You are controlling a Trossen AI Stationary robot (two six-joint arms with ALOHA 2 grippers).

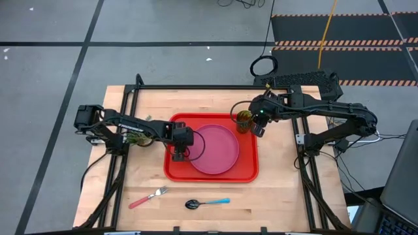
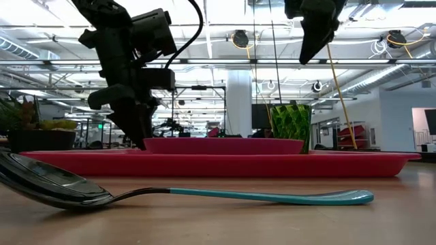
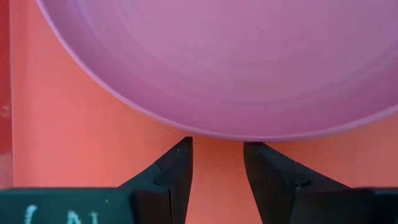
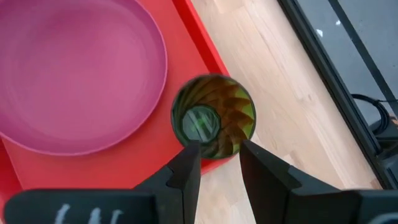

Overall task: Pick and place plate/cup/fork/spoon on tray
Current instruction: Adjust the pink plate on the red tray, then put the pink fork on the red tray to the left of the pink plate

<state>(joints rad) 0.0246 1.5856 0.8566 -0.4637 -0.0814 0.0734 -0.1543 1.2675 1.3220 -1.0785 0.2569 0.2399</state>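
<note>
On tray [image 1: 248,175]: plate [image 1: 214,149], cup [image 1: 243,121].

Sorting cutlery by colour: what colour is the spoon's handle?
Light blue; the spoon shows it best in the low view.

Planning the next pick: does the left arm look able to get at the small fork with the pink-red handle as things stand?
Probably yes. The pink-red-handled fork lies alone on the bare wooden table, apart from the blue-handled spoon. The left gripper, open and empty, sits over the red tray just beyond it.
</note>
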